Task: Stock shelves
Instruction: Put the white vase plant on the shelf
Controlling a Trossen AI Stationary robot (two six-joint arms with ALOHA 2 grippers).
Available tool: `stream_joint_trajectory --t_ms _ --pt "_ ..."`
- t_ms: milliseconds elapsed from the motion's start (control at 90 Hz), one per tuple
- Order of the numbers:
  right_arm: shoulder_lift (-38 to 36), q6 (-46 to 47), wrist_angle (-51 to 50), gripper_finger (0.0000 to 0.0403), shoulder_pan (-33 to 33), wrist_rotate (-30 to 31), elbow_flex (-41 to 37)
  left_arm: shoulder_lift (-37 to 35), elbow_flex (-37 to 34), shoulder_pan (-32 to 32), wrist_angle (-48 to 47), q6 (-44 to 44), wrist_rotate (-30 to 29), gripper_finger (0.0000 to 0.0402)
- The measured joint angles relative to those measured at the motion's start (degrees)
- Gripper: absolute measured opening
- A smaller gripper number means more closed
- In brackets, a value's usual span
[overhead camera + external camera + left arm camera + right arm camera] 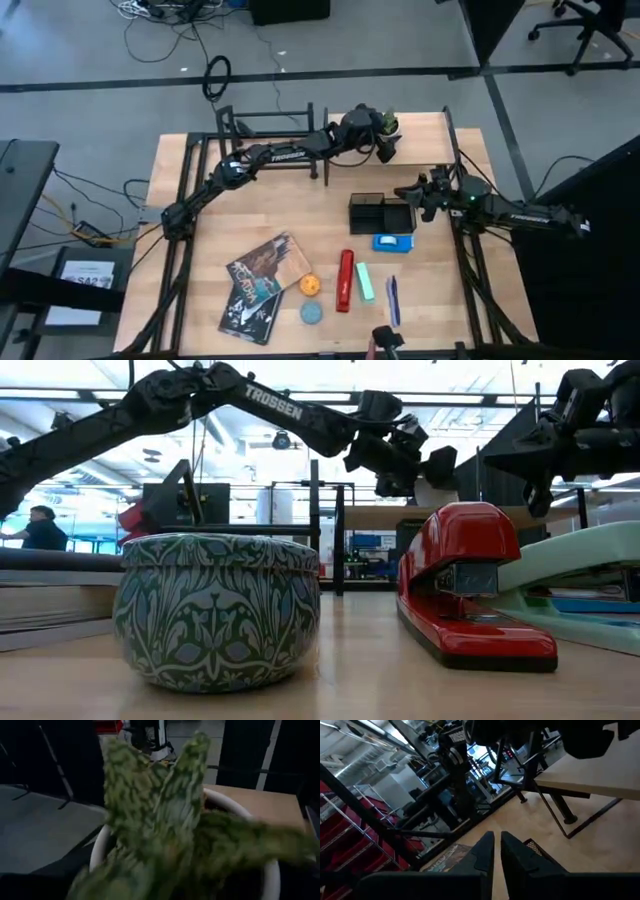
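High view: a wooden-plank shelf (430,135) stands at the table's far right, the black tube rack (265,130) beside it at far centre. The left gripper (388,140) reaches over the plank with a potted plant (388,126); in the left wrist view its mottled green leaves (165,820) and white pot rim (235,805) fill the frame, and whether the fingers clamp the pot cannot be told. The right gripper (420,195) hovers over a black mesh organizer (380,213), fingers (485,851) nearly together, holding nothing. Nearer lie a blue box (393,242), a red stapler (345,280), a mint-green item (365,282), a pen (392,300), a patterned tin (312,313), an orange ball (311,285) and two books (262,285).
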Motion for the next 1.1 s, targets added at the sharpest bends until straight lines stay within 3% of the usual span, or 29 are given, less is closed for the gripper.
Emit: stream_joint_trajectory --t_ms 344,644,978,1100 --pt "0.0 0.0 0.2 0.0007 0.0 0.0 0.0 -0.4 0.1 0.4 -1.5 1.1 0.0 0.0363" --pt "0.0 0.0 0.3 0.0007 0.0 0.0 0.0 -0.6 7.5 -0.1 -9.2 4.5 0.4 0.0363" --pt "0.0 0.0 0.9 0.0007 0.0 0.0 0.0 -1.5 7.5 -1.3 -3.6 5.9 0.3 0.0363" --pt "0.0 0.0 1.1 0.0007 0.0 0.0 0.0 -3.5 7.5 -2.3 -2.4 9.5 -2.5 0.0363"
